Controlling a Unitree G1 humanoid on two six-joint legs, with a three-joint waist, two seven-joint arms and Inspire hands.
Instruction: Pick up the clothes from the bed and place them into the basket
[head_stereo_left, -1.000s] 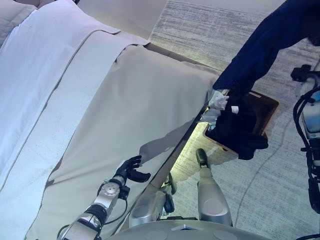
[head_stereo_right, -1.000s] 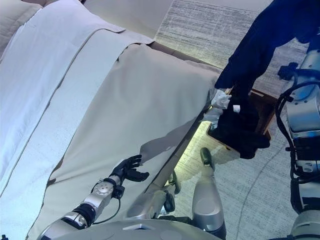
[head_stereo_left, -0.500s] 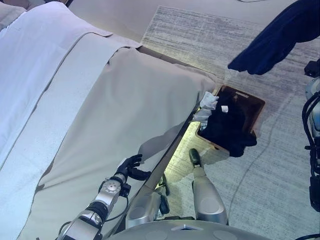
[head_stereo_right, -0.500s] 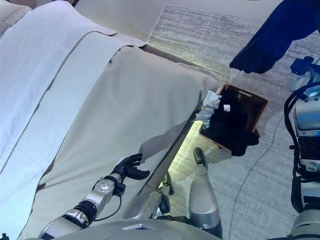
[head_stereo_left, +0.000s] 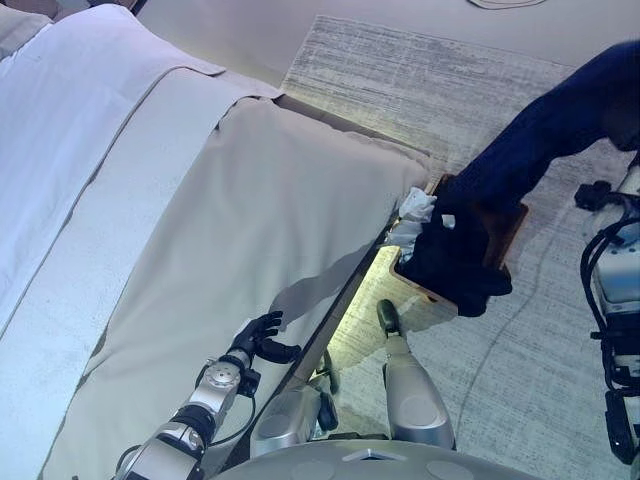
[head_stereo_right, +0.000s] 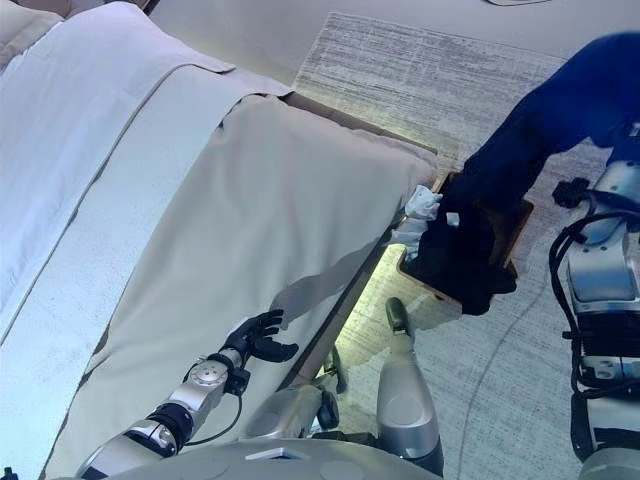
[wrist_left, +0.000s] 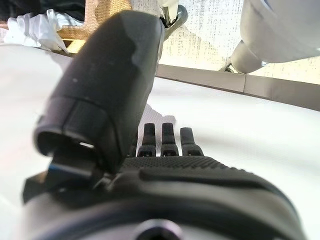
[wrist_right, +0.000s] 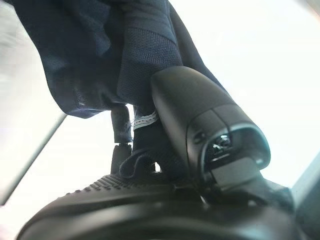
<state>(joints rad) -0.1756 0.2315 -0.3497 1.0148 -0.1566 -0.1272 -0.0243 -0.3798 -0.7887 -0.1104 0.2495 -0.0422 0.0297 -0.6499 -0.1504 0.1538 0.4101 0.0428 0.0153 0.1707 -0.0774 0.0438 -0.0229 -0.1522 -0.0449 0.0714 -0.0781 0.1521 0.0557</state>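
Observation:
My right hand (wrist_right: 199, 124) is shut on a dark blue garment (head_stereo_left: 548, 128), pinching the cloth (wrist_right: 100, 50) between thumb and fingers. The garment hangs from the upper right down to the brown basket (head_stereo_left: 512, 228) on the floor beside the bed's corner. The basket holds dark clothes (head_stereo_left: 452, 262) and a white cloth (head_stereo_left: 414, 208) at its bed-side rim; some dark cloth drapes over its near edge. My left hand (head_stereo_left: 258, 340) rests open on the beige bed cover (head_stereo_left: 260, 200) near its front edge, with straight fingers (wrist_left: 163, 138).
A white sheet (head_stereo_left: 60, 120) covers the left part of the bed. A grey rug (head_stereo_left: 400, 70) lies under the basket and beyond the bed. The bed's edge runs diagonally between my left hand and the basket.
The blue garment, held high half a second ago, has come down so its lower end reaches the basket. The left hand has not moved.

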